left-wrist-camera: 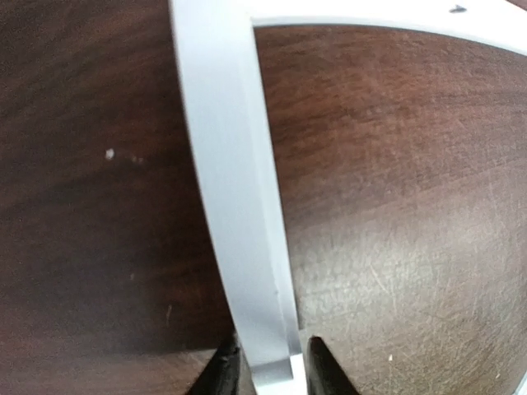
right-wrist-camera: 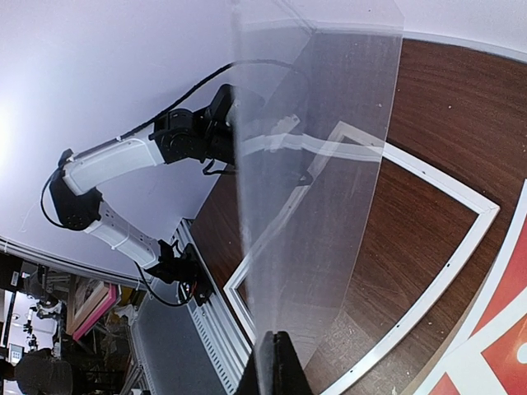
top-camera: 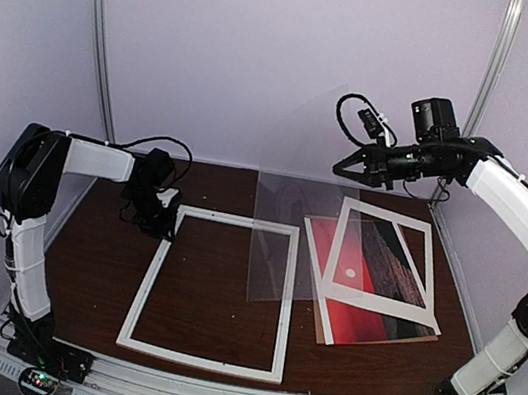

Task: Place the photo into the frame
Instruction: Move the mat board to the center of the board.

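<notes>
The white frame (top-camera: 202, 357) lies flat on the dark wooden table. My left gripper (top-camera: 169, 210) is at its far left corner, open around the frame's edge (left-wrist-camera: 235, 206), with a finger on each side (left-wrist-camera: 272, 366). The photo (top-camera: 365, 321), a red sunset print, lies to the right of the frame, partly under a white paper mat (top-camera: 383, 213). My right gripper (top-camera: 342, 170) is raised above the table and shut on a clear sheet (top-camera: 284, 231). The sheet hangs tilted over the frame's right side. In the right wrist view it (right-wrist-camera: 321, 206) rises from my closed fingers (right-wrist-camera: 272, 362).
A brown backing board edge (top-camera: 392, 339) shows under the photo. The table's (top-camera: 101, 262) front rail runs along the near edge, between the arm bases. Purple walls stand at the back and sides. The left arm (right-wrist-camera: 123, 160) shows through the sheet.
</notes>
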